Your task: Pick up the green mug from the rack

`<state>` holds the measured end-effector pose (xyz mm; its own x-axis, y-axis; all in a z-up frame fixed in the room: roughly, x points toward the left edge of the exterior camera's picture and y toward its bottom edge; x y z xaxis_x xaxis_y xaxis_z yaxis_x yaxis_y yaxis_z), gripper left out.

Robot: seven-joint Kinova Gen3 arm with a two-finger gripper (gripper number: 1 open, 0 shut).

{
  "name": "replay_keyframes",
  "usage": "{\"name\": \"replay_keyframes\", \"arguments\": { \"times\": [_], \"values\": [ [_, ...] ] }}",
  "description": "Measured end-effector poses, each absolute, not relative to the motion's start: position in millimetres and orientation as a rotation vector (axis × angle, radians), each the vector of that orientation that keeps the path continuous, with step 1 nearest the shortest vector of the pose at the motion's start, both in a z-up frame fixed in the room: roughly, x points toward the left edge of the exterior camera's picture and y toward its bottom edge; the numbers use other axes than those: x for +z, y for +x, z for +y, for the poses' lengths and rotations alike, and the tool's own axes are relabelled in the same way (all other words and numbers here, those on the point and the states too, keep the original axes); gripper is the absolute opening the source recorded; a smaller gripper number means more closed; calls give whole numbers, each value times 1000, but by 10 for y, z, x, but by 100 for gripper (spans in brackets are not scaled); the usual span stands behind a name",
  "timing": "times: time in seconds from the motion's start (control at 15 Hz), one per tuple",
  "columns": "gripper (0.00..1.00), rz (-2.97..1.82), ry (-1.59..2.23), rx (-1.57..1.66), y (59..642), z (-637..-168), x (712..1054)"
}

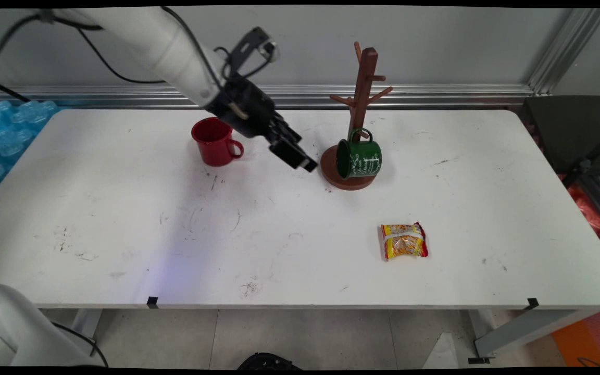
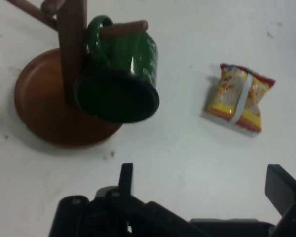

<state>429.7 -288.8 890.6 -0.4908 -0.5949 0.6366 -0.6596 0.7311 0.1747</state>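
Jaws spread apart and empty, the gripper (image 1: 295, 154) is pictured above the white counter (image 1: 123, 208), a green mug (image 1: 361, 158) hung on the wooden mug tree (image 1: 361, 99) just ahead, a red mug (image 1: 214, 141) behind, a snack packet (image 1: 404, 241) farther off.

Gripper (image 1: 296, 154), fingers wide apart, hangs in the gap btwn red mug (image 1: 215, 141) at left and mug tree (image 1: 354, 122) at right, w/ green mug (image 1: 360, 158) hung low on its peg. Near half of white table (image 1: 123, 234) lies bare except snack packet (image 1: 404, 241), near right.
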Motion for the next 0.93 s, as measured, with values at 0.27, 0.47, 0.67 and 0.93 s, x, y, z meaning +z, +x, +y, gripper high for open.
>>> {"name": "replay_keyframes", "arguments": {
  "times": [0.27, 0.47, 0.67, 0.93],
  "values": [
    [100, -2202, 984, 99, 4126, -3021, 8724],
    [100, -2173, 1020, 79, 4021, -3134, 8584],
    [100, -2148, 1047, 58, 3952, -3222, 8484],
    [100, -2105, 1087, 26, 3871, -3325, 8367]
  ]
}}
